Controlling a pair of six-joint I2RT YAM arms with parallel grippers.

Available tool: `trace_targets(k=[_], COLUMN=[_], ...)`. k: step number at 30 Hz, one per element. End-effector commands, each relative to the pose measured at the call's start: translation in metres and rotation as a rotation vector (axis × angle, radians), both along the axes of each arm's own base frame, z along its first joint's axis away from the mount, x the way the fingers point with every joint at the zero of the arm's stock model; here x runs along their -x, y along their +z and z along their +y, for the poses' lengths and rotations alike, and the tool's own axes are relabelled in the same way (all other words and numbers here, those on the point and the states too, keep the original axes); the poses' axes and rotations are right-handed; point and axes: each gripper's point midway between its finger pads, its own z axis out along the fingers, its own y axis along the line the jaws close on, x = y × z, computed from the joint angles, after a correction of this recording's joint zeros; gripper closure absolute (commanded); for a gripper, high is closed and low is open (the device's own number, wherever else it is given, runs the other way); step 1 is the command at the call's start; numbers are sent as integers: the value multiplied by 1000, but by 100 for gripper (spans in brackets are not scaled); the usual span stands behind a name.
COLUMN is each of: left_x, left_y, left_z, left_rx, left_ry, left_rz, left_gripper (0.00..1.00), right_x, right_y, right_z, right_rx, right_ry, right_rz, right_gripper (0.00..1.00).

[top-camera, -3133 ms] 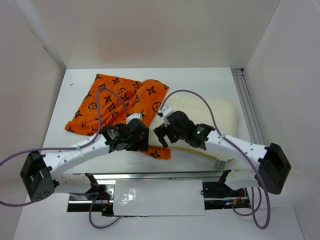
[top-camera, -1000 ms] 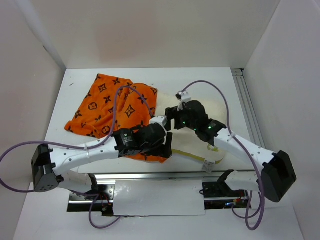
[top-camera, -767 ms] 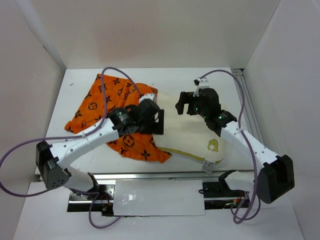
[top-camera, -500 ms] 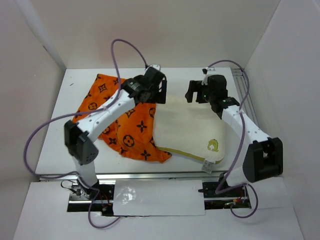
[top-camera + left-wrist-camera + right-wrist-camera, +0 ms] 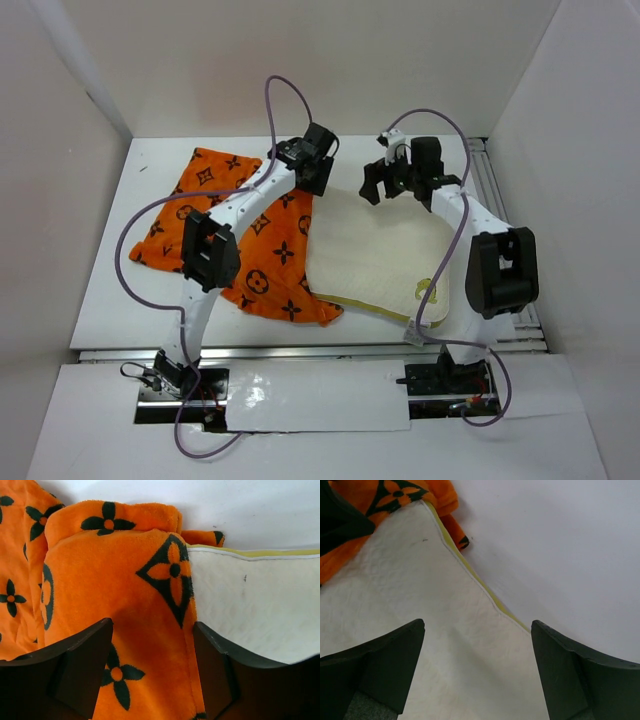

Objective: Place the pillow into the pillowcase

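Both arms have reached away from the near side to the far edge of the table (image 5: 110, 290), and the pillow (image 5: 375, 250) now lies flatter and uncovered. On the left the pillowcase (image 5: 270, 260) sprawls crumpled, its right edge touching the pillow's left side. The left gripper (image 5: 152, 630) hangs over that edge with its fingers (image 5: 82, 670) spread and orange cloth below them, not pinched. A scrap of orange pokes out past the pillow's far left corner, so that corner may sit on or just inside the sack; I cannot tell which. On the right, the right gripper (image 5: 477, 627) hovers spread over the pillow's far edge, holding nothing. Little looks done: nearly the whole pillow is still outside, and the mouth has yet to be opened and pulled over it
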Motion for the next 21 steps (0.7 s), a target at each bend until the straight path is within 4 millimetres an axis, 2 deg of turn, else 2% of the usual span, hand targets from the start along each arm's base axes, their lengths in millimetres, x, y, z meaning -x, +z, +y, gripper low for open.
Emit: trace_targets(k=[1, 3, 4, 5, 6, 7, 9, 11, 12, 14, 15, 16, 17, 18, 19, 20, 21], left_x=[-10, -12, -12, -11, -12, -10, -15, -16, -15, -18, -18, -20, -22, -24, -22, -25, -26], left_y=[-1, -5, -5, -13, -13, -15, -13, -24, -24, -26, -31, -30, -31, -23, -25, -17, -9], left_z=[-3, -4, -4, -3, -7, -13, -12, -12, -14, -17, -17, -18, -17, -17, -16, -16, -17], left_rx=[-58, -58, -58, -68, -50, -27, -8, -25, -16, -11, -17, -5, -6, 7, 11, 30, 42], left_ry=[-28, -28, -28, -29, -38, -59, -57, -65, -74, -74, -74, -66, -49, -36, -29, -11, -11], left_rz=[-38, -38, -38, -22, -25, -12, -23, -7, -1, -9, 0, -7, -19, -42, -38, -71, -91], left_gripper=[25, 27, 31, 37, 42, 46, 52, 58, 73, 95, 100, 100, 100, 100, 100, 100, 100], right_x=[-14, -20, -21, -21, -21, -23, -21, -22, -20, -18, -12, -8, -8, -3, -8, -7, -8], right_y=[16, 8, 3, -1, -16, -19, -33, -37, -37, -54, -58, -68, -68, -74, -73, -74, -71], right_z=[10, 16, 16, 21, 20, 24, 31, 33, 38, 42, 48, 55, 55, 62, 61, 64, 66], right_rx=[-18, -7, 1, 11, 24, 32, 36, 29, 29, 20, 17, 12, 12, 8, 17, 17, 18], right_ry=[86, 114, 118, 133, 141, 142, 167, 176, 187, 175, 194, 202, 202, 222, 207, 195, 177], right_rz=[-84, -81, -67, -59, -20, -18, 5, 10, 10, 55, 66, 87, 88, 96, 76, 87, 74], right_gripper=[6, 6, 6, 6, 6, 6, 6, 6, 6, 9, 11, 18, 25, 33, 47, 85, 100])
